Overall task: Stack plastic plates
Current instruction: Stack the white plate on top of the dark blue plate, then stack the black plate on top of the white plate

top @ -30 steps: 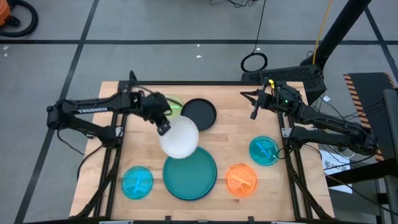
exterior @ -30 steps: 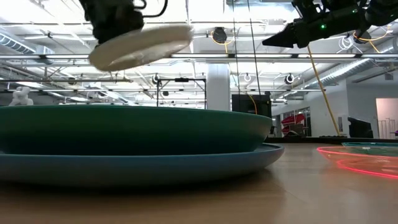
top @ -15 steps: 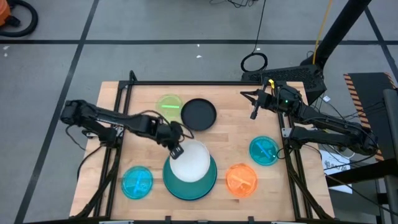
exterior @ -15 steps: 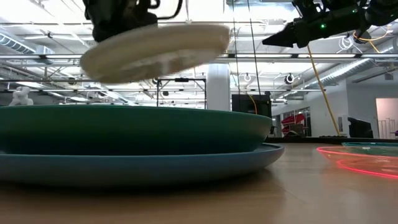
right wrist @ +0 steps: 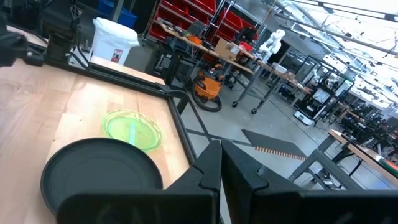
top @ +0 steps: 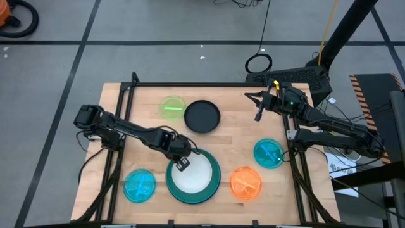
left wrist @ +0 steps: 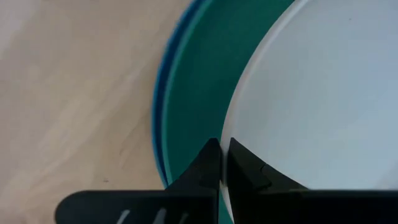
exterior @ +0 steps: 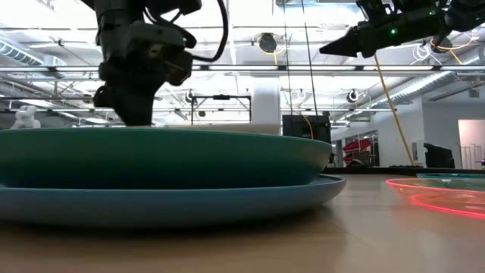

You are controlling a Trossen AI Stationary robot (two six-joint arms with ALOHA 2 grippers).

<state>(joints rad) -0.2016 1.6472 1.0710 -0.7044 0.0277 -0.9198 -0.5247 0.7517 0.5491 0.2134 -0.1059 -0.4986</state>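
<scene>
From above, the left gripper [top: 182, 164] reaches over the front of the table [top: 234, 104], clenched on the rim of the white plate [top: 193, 175], which lies inside the teal plate [top: 214, 187]. Only the left wrist view shows the grip up close: the two dark fingers [left wrist: 208, 165] pinch the white plate's edge, and beyond the teal plate's rim peeks a thin blue plate [left wrist: 157, 134] underneath. The low view confirms that pairing, the teal plate sitting on the wider blue one, with the left gripper dipping behind the teal rim.

The right gripper [top: 258, 115] hovers clenched and empty at the far right of the table. Ahead of it, its wrist view shows the black plate [right wrist: 99, 174] and the small green plate [right wrist: 132, 129] just beside each other. Near the left gripper lies the cyan plate [top: 139, 185]; the orange plate [top: 245, 182] and small teal plate [top: 269, 153] lie nearer the right arm.

No writing is legible.
</scene>
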